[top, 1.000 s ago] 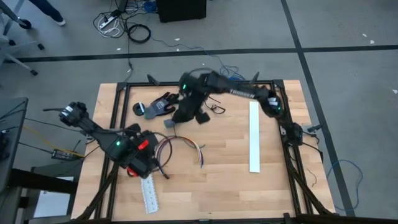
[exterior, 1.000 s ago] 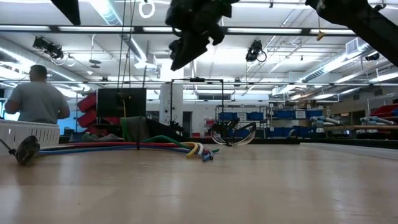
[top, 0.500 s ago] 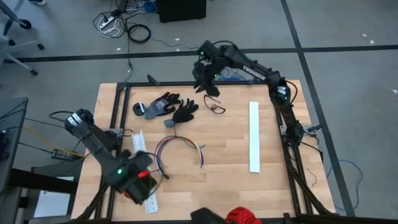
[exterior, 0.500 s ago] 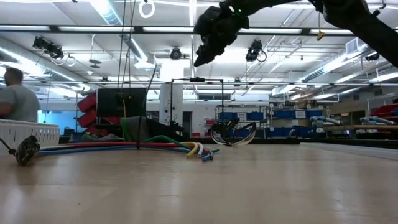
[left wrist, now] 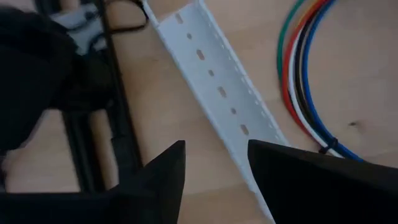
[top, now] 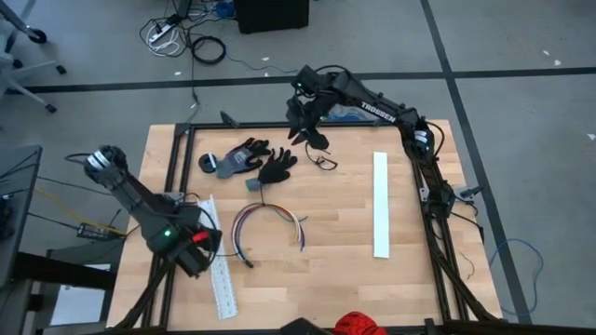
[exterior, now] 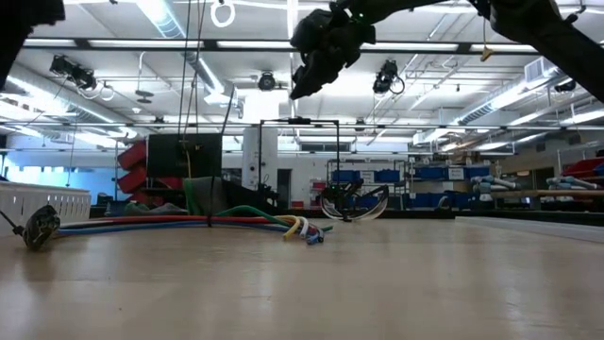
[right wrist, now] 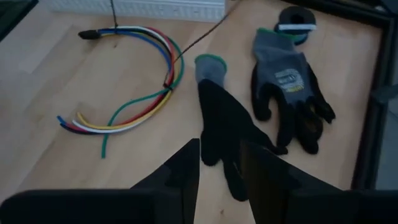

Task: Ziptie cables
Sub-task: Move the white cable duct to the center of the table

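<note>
Cables (top: 265, 221) lie in a curved bundle near the middle of the desk (top: 345, 214), free of both sets of jaws; a dark tie binds them at two places along the arc. The left gripper (top: 191, 249) hangs over the near left part of the desk. Its jaws are apart and empty, with a white slotted strip (left wrist: 217, 87) lying on the wood below them. This strip lies just left of the cables and beside the black frame rail (left wrist: 115, 118). The right gripper (top: 305, 119) is raised above the far edge of the desk, well apart from the cables. Its jaws stand slightly apart with nothing between them. Under it lie a black glove (right wrist: 227, 127) and a grey and black glove (right wrist: 289, 93), side by side beyond the cables. A second white strip (top: 381, 203) lies on the right part of the desk.
</note>
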